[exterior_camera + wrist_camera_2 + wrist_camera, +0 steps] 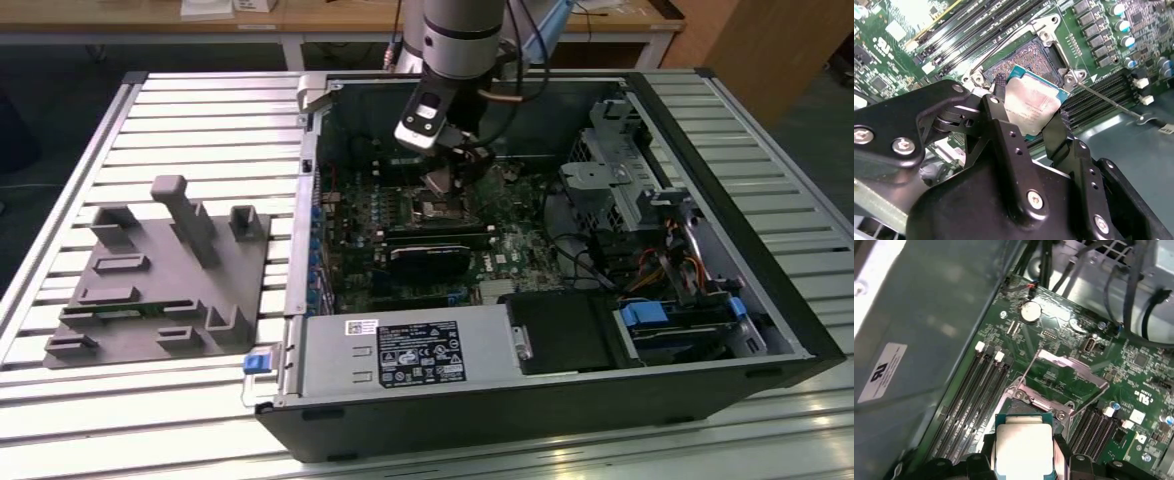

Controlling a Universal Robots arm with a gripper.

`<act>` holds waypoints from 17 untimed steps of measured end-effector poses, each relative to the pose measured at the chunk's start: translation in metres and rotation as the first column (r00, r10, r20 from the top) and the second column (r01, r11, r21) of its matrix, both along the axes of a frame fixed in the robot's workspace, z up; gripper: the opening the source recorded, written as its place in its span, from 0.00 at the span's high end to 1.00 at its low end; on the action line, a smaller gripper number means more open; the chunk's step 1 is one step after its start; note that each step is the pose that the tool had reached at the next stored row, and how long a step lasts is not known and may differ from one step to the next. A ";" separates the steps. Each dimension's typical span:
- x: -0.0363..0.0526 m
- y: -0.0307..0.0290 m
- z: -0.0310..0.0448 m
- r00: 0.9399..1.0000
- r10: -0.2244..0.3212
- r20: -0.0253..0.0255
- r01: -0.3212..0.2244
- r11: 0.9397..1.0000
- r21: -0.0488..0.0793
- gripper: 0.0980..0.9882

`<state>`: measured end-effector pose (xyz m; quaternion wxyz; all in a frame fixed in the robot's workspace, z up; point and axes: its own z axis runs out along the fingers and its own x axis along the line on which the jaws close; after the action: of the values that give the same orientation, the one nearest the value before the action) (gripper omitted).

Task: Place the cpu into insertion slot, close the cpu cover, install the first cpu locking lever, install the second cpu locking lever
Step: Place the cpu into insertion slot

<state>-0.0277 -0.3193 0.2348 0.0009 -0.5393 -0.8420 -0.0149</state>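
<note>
Sitting on a slatted metal table [200, 120], with wooden desks [334, 15] beyond it, the open computer case [534, 410] shares the surface with a grey fixture [160, 280] (on the exterior view's left). Inside, the gripper [1030, 100] pinches the cpu [1035, 114] by two edges, tilted just above the insertion slot [1026, 57]; the cpu cover [1066, 364] stands raised open.

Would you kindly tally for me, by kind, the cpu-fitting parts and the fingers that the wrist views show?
cpu: 1
insertion slot: 1
cpu cover: 1
fingers: 2
cpu locking levers: 2
Total: 7
</note>
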 end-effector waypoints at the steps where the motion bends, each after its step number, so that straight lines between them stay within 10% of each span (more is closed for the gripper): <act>1: 0.0000 0.0000 0.0000 1.000 -0.012 0.000 0.012 1.000 0.000 0.50; 17: 0.0000 0.0000 -0.0007 0.983 -0.185 0.000 0.185 0.983 0.000 0.50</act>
<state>-0.0277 -0.3193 0.2341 -0.0005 -0.6152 -0.7882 -0.0149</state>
